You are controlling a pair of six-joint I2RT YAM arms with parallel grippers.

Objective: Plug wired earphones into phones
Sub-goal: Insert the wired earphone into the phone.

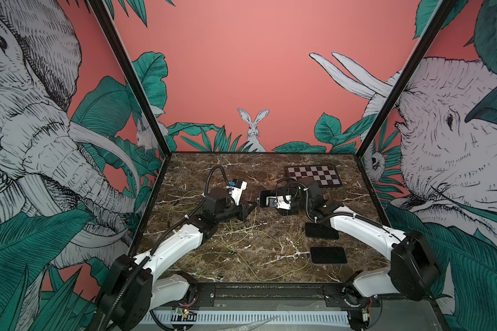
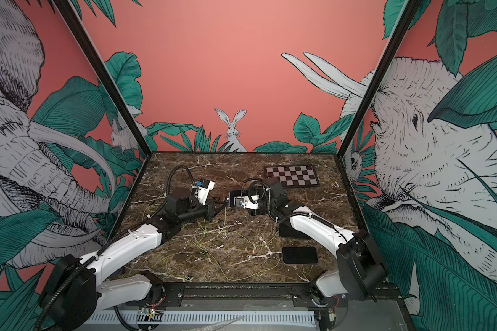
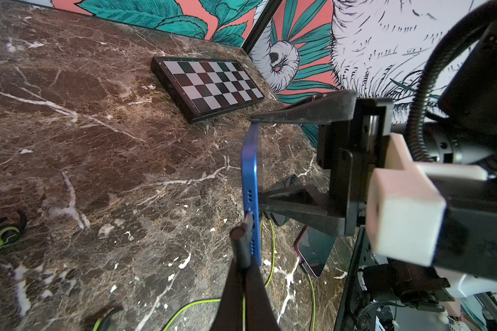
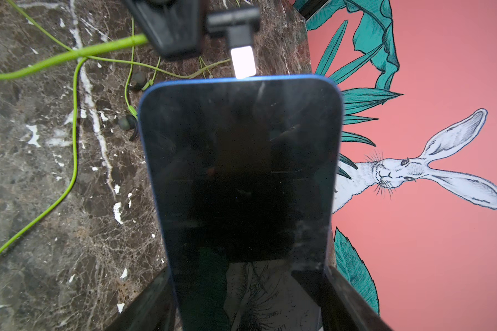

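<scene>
Above the counter (image 1: 270,172) centre | blue-edged phone (image 4: 241,172) held off the surface, long axis level, port end toward left pincer (image 3: 243,266) | right pincer (image 3: 257,159) spread wide, clamping phone's sides | left pincer closed on earphone plug (image 4: 236,31), tip at port; seating depth unclear | cord (image 4: 69,54) runs off-frame.

No legible text, label, brand or number anywhere in view.
</scene>
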